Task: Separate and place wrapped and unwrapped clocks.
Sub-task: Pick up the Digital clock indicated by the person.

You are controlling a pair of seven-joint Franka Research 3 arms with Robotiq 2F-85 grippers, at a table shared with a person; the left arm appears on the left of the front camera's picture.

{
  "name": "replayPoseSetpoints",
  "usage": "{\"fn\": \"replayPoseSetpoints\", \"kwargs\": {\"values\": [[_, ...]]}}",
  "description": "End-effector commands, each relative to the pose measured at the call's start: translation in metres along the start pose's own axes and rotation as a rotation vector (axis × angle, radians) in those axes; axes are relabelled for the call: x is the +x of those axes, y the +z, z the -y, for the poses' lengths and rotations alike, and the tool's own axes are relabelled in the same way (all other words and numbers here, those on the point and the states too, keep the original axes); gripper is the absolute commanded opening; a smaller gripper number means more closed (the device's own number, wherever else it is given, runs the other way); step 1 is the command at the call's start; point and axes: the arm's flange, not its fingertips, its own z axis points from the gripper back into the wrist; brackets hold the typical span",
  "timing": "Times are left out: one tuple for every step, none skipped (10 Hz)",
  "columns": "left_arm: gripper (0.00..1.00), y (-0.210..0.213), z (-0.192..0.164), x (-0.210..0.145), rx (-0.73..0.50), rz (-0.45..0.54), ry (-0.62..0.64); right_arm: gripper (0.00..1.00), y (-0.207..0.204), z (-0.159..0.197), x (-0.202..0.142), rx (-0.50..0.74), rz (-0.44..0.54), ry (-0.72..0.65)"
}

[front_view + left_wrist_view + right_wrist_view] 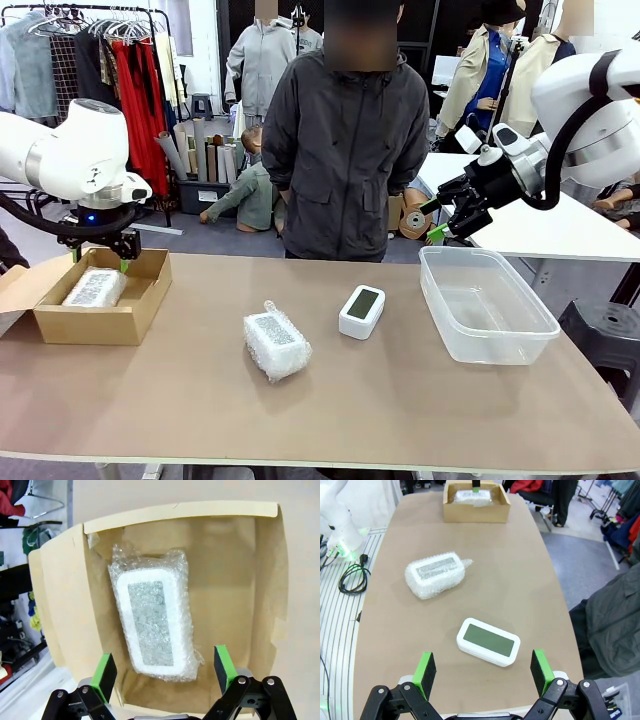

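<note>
The left gripper (pixel 165 670), fingers spread wide and holding nothing, hangs over the cardboard box (pixel 60 595). A bubble-wrapped clock (pixel 152 625) lies on the box floor between and just beyond its pads, its screen blurred by the wrap. From the front, the box's near wall hides the bundle's lower edge.

The right gripper (pixel 482 670) is also spread and empty, above the table (pixel 520 565). The bare white digital clock (pixel 488 641) lies just beyond its fingertips, with the second wrapped clock (pixel 436 573) farther out. The box is cut off at the top edge.
</note>
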Motion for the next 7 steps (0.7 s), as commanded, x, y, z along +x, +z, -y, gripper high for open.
{"fn": "replayPoseSetpoints", "kwargs": {"values": [[1.0,0.0002,-0.0017,0.0004,0.01,0.006,0.012,1.0,0.0015,-0.0005,0.0007,-0.008,-0.004,0.008],[1.0,0.0002,-0.0017,0.0004,0.01,0.006,0.012,1.0,0.0015,-0.0005,0.0007,-0.008,-0.004,0.008],[1.0,0.0002,-0.0017,0.0004,0.01,0.006,0.012,1.0,0.0015,-0.0005,0.0007,-0.008,-0.004,0.008],[1.0,0.0002,-0.0017,0.0004,0.01,0.006,0.012,1.0,0.0015,-0.0005,0.0007,-0.008,-0.004,0.008],[1.0,0.0002,-0.0017,0.0004,0.01,0.006,0.012,1.0,0.0015,-0.0005,0.0007,-0.008,-0.004,0.008],[1.0,0.0002,-0.0017,0.0004,0.01,0.006,0.012,1.0,0.0015,-0.0005,0.0007,-0.008,-0.004,0.008],[1.0,0.0002,-0.0017,0.0004,0.01,0.006,0.012,1.0,0.0015,-0.0005,0.0007,-0.008,-0.004,0.008]]}}
